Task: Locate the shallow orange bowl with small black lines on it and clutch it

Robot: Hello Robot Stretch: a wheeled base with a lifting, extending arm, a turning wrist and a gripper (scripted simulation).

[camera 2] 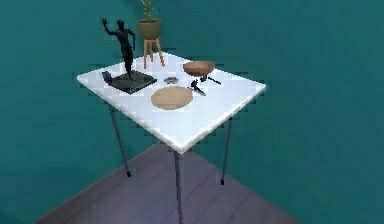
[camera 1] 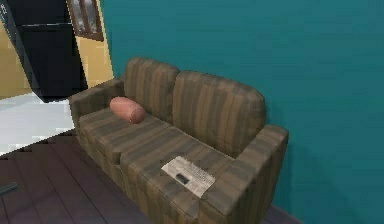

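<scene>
The side the fingers reach toward carries a white counter on thin legs against a teal wall, and the task's thing most likely stands on it. That is a single shallow orange-brown bowl, upright near the counter's far edge. Its shape and colour suit the task's words, though any small black lines on it are too fine to make out. The state of the fingers cannot be told from these pictures, so the bowl can only be placed as lying out on their reaching side. Its rim faces up and no other thing touches it, which looks like an easy approach from above. The other things on the counter sit spread out like ornaments on display. There is one dark statue of a standing figure on a flat base toward the left corner. One potted plant stands on a small wooden stand beyond it, and whether that rests on the counter or behind it I cannot tell. One flat tan disc lies nearer the front, one small grey thing sits between disc and statue, and a dark sliver lies just beside the bowl. Ahead stands one striped brown sofa with one pink cushion in its corner and one paper on the seat.
</scene>
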